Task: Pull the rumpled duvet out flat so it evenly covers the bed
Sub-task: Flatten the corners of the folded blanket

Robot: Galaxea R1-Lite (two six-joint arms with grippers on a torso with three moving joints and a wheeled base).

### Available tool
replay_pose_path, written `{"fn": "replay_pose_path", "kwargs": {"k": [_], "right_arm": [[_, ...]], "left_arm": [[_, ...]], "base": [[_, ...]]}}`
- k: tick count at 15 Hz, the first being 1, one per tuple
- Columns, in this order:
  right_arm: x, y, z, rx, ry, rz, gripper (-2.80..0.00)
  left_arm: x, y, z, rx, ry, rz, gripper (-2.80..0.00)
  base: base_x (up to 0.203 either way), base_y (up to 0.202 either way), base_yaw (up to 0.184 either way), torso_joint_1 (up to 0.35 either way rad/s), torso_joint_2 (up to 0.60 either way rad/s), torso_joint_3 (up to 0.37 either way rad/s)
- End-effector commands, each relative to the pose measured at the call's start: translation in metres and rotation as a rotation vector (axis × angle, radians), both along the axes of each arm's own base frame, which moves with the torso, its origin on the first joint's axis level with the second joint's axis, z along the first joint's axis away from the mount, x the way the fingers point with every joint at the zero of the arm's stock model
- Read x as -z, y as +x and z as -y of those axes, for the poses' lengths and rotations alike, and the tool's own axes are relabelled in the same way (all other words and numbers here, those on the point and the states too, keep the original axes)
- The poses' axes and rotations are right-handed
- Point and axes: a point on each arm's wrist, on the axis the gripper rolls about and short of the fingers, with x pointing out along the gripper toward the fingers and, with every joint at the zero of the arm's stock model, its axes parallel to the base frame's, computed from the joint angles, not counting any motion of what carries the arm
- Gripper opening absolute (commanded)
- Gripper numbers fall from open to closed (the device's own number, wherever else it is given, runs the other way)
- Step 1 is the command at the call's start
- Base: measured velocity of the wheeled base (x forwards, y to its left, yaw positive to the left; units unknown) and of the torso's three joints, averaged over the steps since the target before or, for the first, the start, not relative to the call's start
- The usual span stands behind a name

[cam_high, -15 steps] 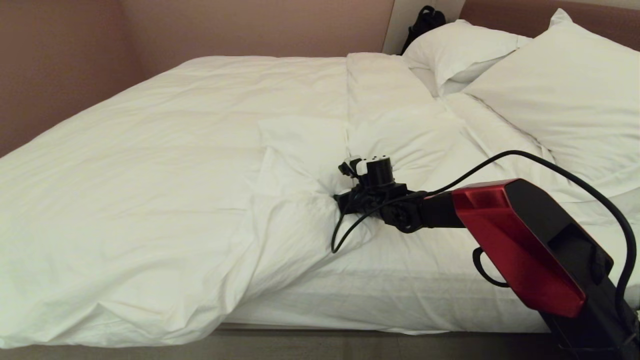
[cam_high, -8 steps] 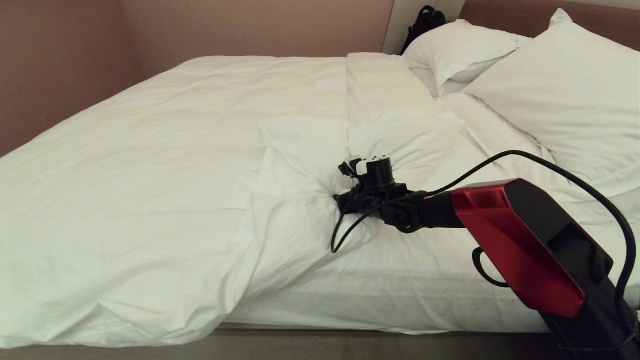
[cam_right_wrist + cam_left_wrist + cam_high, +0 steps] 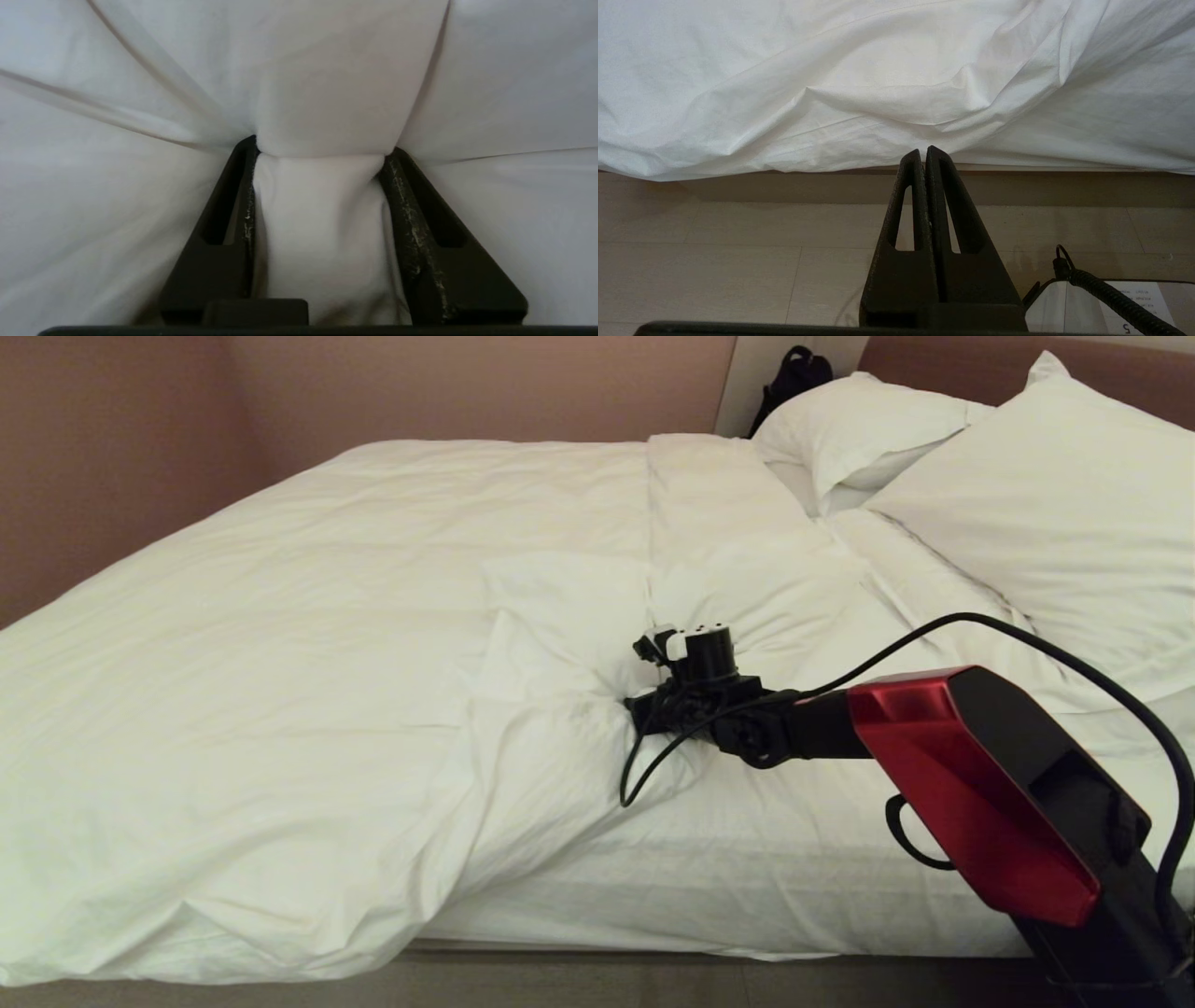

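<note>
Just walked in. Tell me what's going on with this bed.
The robot is making the bed. Its right end effector is clamped on a thick fold of the white duvet, at the bunched edge near the middle of the near side. The duvet covers the foot end; toward the pillows the sheet is bare. The left end effector is shut and empty in front of the bed's near edge.

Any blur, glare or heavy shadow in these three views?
Head view: dim, warm light, sharp, no glare. Left wrist view: evenly lit, a soft shadow under the creased white cotton duvet hem. Right wrist view: cloth bunched in the right claw looks soft, shaded creases.
</note>
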Motion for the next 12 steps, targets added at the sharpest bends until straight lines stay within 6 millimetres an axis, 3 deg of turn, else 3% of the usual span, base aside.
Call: {"fn": "replay_pose_path", "kwargs": {"k": [1, 7, 12], "right_arm": [[-0.020, -0.005, 0.002, 0.001, 0.015, 0.033, -2.80], [-0.031, -0.015, 0.009, 0.004, 0.007, 0.025, -2.80], [-0.051, -0.038, 0.026, 0.012, -0.003, 0.007, -2.80]], "left_arm": [[0.000, 0.000, 0.000, -0.001, 0.000, 0.001, -2.80], [0.000, 0.000, 0.000, -0.001, 0.000, 0.001, -2.80], [0.000, 0.000, 0.000, -0.001, 0.000, 0.001, -2.80]], "base": [[0.000, 0.000, 0.000, 0.000, 0.00, 0.000], [0.000, 0.000, 0.000, 0.000, 0.00, 0.000], [0.000, 0.000, 0.000, 0.000, 0.00, 0.000]]}}
